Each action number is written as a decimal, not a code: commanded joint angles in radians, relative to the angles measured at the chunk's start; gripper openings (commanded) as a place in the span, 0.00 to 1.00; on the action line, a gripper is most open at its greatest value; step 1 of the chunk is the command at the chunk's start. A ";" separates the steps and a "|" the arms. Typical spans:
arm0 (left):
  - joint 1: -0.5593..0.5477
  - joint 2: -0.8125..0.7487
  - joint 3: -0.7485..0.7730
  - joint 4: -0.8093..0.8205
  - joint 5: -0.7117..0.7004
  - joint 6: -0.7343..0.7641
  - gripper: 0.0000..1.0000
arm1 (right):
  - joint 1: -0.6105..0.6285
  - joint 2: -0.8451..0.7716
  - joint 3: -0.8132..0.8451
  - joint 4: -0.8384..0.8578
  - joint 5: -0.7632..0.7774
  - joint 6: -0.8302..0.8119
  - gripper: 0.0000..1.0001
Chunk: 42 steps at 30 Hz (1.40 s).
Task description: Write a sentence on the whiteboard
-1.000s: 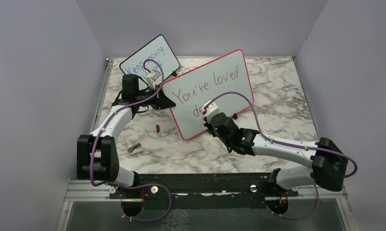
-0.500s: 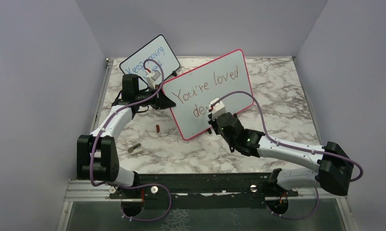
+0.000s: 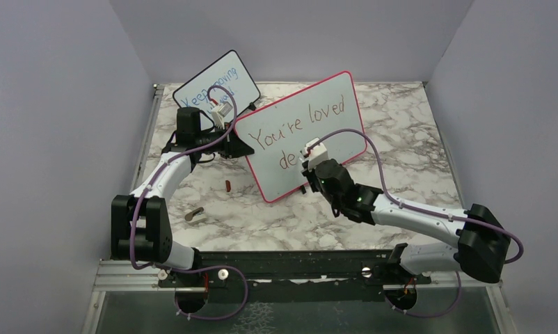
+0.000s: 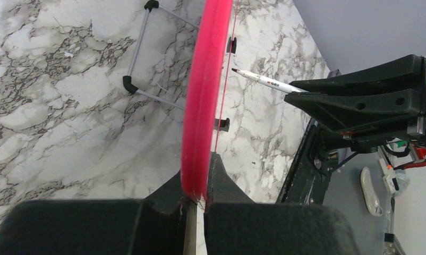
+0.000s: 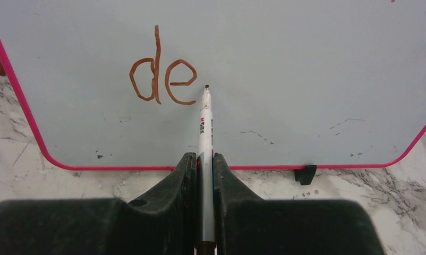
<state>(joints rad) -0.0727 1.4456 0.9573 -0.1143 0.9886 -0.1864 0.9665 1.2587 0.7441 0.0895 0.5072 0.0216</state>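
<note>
Two clamped jaws, whiteboard [image 4: 200,106] rim, marker [image 5: 204,125] perhaps touching

A robot lab booth: plain lavender walls [image 3: 53,104] enclose a marble-print table [image 3: 408,132] (arms [image 3: 161,174] bolted on).

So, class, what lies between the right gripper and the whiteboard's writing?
Only the marker the right gripper holds, its tip near "de" on the whiteboard; right wrist view.

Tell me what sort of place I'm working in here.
Probably a lab robot test cell: plain lavender walls enclose a marble-patterned table on three sides, and a metal mounting rail runs along its near edge.
</note>
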 commanded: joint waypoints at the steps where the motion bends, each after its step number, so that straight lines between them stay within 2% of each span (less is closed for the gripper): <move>1: 0.007 0.019 0.001 -0.074 -0.113 0.022 0.00 | -0.003 0.015 0.012 0.032 -0.042 0.014 0.00; 34: 0.007 0.019 0.003 -0.079 -0.117 0.027 0.00 | -0.055 0.033 0.025 0.066 0.056 -0.010 0.00; 42: 0.007 0.019 0.004 -0.079 -0.116 0.027 0.00 | -0.057 0.042 0.052 0.075 0.007 -0.053 0.00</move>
<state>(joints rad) -0.0723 1.4456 0.9585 -0.1146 0.9867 -0.1864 0.9142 1.2850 0.7536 0.1211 0.5289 0.0051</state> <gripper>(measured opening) 0.038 0.168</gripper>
